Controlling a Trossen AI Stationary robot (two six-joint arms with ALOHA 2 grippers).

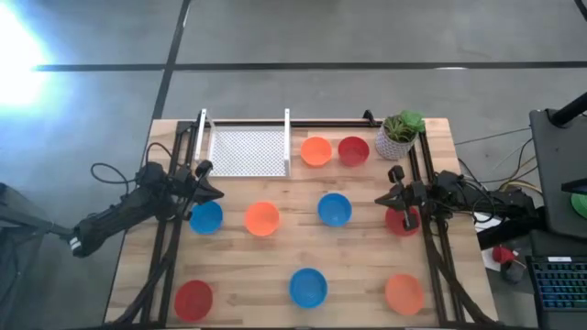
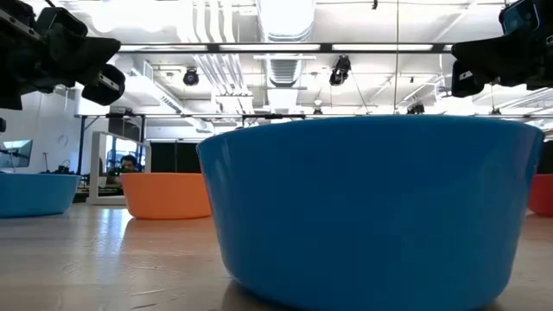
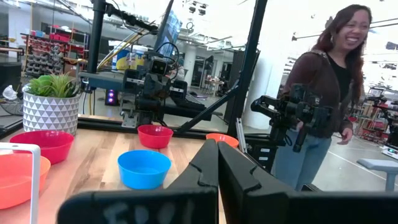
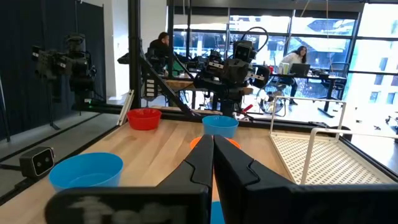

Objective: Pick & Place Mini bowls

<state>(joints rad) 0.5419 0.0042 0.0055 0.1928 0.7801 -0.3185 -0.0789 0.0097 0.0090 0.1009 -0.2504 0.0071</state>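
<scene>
Nine mini bowls rest on their bases on the wooden table: orange (image 1: 316,151) and red (image 1: 353,150) at the far side, blue (image 1: 205,217), orange (image 1: 261,219), blue (image 1: 335,209) and red (image 1: 402,220) in the middle, and red (image 1: 193,300), blue (image 1: 308,287) and orange (image 1: 404,293) near the front. My left gripper (image 1: 220,193) is shut and empty, above the table just beyond the left blue bowl. My right gripper (image 1: 379,199) is shut and empty, beside the middle red bowl. In each wrist view the fingers (image 3: 217,163) (image 4: 213,155) meet.
A white wire rack (image 1: 248,151) stands at the far left of the table. A white plant pot (image 1: 399,136) stands at the far right corner. Black frame rails run along both sides of the table. A person (image 3: 323,93) stands beyond the table's right side.
</scene>
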